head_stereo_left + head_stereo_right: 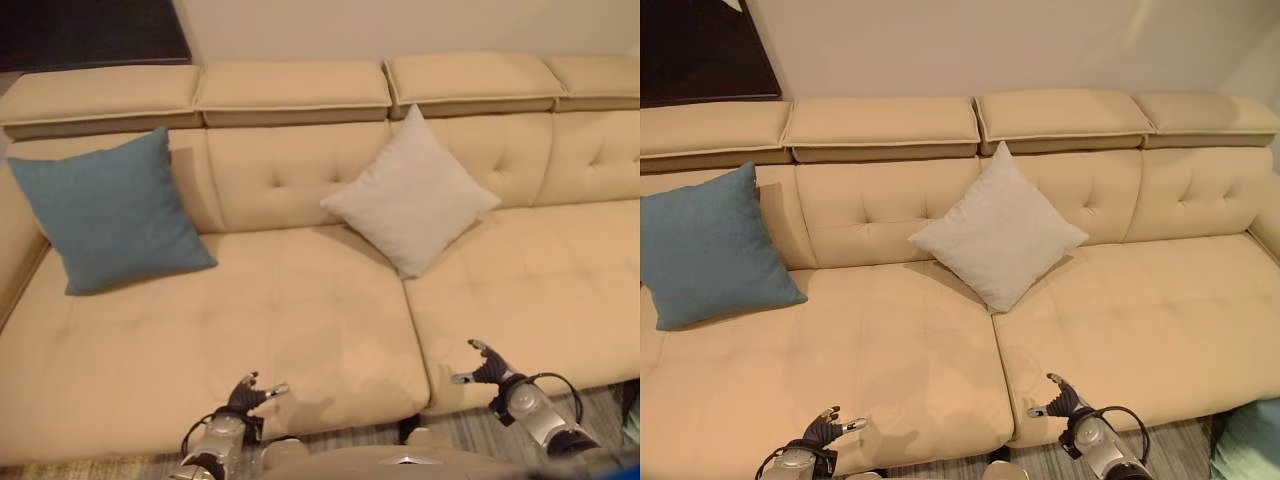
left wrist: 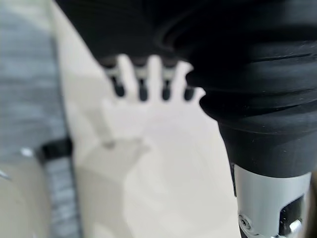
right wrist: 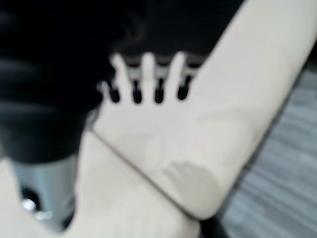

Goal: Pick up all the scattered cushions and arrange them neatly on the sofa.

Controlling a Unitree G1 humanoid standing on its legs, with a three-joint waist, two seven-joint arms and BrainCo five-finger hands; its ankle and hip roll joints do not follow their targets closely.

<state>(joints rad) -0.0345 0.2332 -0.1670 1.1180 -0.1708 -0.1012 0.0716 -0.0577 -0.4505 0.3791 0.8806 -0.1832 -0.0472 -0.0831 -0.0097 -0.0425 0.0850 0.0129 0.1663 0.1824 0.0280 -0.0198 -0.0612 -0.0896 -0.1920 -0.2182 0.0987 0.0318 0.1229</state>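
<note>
Beige sofa: blue cushion and grey cushion against backrest. My left hand, right hand over front edge, fingers relaxed, empty.

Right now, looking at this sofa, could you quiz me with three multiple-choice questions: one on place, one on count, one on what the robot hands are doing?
1. Where is the blue cushion?
A. the sofa's left end
B. the floor
C. the right end

2. How many cushions are on the sofa?
A. one
B. two
C. four

3. The left robot hand and right robot hand are:
A. holding cushions
B. open, empty
C. gripping the backrest

Answers:
A, it leans against the left backrest.
B, blue plus the grey cushion.
B, fingers straight over the seat edge.
</note>
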